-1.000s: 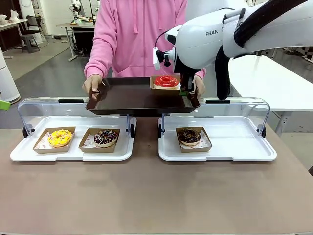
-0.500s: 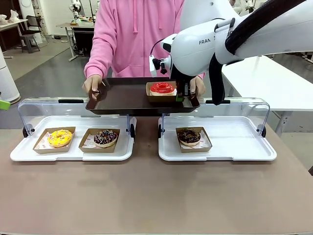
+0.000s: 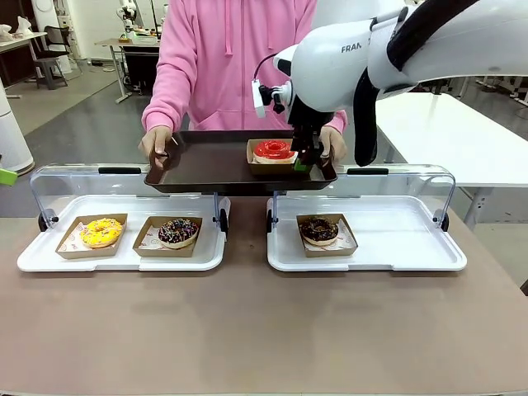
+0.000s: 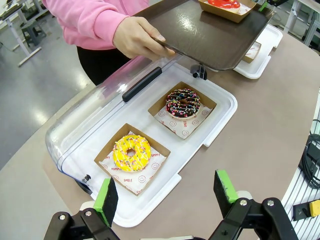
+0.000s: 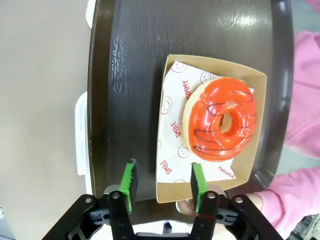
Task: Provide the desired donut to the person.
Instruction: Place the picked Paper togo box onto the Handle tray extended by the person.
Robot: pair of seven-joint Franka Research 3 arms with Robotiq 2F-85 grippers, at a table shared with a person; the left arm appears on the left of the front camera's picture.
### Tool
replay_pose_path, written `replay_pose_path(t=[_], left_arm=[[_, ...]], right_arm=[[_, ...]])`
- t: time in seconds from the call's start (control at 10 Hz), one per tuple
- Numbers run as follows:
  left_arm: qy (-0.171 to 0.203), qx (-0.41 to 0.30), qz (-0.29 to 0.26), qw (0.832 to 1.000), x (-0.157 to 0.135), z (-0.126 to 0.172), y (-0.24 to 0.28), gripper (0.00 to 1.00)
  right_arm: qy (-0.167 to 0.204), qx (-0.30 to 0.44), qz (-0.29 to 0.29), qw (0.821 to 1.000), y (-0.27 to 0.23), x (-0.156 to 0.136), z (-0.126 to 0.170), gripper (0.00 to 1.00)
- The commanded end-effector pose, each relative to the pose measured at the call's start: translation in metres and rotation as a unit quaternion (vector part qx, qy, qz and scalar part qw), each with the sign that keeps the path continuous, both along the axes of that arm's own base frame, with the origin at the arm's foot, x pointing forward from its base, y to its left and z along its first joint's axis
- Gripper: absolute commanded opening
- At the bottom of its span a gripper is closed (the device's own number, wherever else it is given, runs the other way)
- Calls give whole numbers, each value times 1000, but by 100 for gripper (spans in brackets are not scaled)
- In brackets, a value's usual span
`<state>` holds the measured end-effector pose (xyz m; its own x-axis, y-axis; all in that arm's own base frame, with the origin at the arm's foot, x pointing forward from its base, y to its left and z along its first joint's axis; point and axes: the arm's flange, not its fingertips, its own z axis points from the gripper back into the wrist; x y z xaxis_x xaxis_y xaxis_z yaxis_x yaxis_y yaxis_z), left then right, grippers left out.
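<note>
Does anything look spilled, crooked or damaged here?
Nothing stands out. The red donut sits whole in its box, flat on the dark tray. The yellow donut, the sprinkled chocolate donut and the other chocolate donut lie intact in their boxes.

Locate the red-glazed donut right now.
In the front view, the red donut sits in its paper box on the right part of the dark tray held by the person, right beside the open right gripper.

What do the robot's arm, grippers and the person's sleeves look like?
The right arm is glossy white with FRAN lettering and a black cable sleeve. The right gripper and left gripper are black with green pads. The person wears a pink hoodie.
</note>
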<state>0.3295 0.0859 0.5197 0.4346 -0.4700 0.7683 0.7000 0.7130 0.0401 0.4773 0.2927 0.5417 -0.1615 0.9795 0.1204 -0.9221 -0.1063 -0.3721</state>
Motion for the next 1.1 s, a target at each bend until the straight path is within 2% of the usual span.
replay_pose_path(t=[0.0, 0.1, 0.3, 0.5, 0.7, 0.8, 0.9, 1.0], left_arm=[[0, -5, 1, 1000, 0, 0, 1, 100], [0, -5, 1, 1000, 0, 0, 1, 100], [0, -5, 1, 1000, 0, 0, 1, 100], [0, -5, 1, 1000, 0, 0, 1, 100], [0, -5, 1, 1000, 0, 0, 1, 100], [0, -5, 1, 1000, 0, 0, 1, 100], [0, -5, 1, 1000, 0, 0, 1, 100], [0, -5, 1, 1000, 0, 0, 1, 100]], right_arm=[[10, 15, 13, 1000, -14, 0, 3, 97], [6, 12, 9, 1000, -15, 1, 3, 100], [29, 30, 28, 999, -16, 0, 5, 100], [33, 31, 28, 999, -16, 2, 8, 100], [38, 37, 20, 998, -21, 3, 6, 100], [56, 26, 2, 998, -22, 0, 5, 100], [27, 24, 12, 999, -11, 1, 3, 100], [27, 24, 12, 999, -11, 1, 3, 100]])
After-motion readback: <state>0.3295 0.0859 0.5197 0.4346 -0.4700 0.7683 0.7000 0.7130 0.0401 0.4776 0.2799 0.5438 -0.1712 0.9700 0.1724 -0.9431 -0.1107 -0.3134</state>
